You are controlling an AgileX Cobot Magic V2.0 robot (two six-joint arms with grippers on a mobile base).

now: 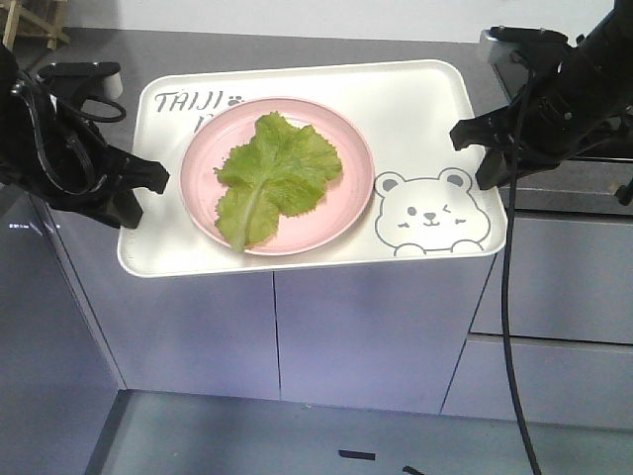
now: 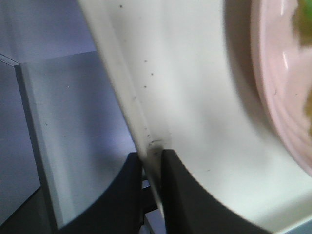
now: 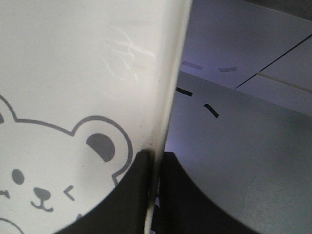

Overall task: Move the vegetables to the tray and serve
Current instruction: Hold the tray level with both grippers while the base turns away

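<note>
**A:** At the tray's (image 1: 415, 109) two short ends, both arms are on it. The left gripper (image 1: 141, 193) is clamped on the left rim. The right gripper (image 1: 480, 153) is clamped on the right rim, beside the bear (image 1: 430, 213). The tray looks to be held up in front of the cabinets (image 1: 366, 327).

**B:** Lettuce?

**A:** The lettuce (image 1: 272, 173) lies flat on the pink plate (image 1: 346, 208), which sits on the tray left of centre. The transfer looks done, and I'd call this the serving carry.

**B:** Doing it well?

**A:** Hold both ends level and move the arms as one. Each grip is only a thin rim pinch, so a twist or pull apart could slip it. The plate would likely slide if the tray tilts. The left side probably carries more weight.

**B:** Materials?

**A:** Tray: cream, hard and smooth, with a raised lip, rounded corners and faint scratches. Plate: round, glossy, with a ridged rim. Lettuce: frilly, limp, with a pale rib.
</note>
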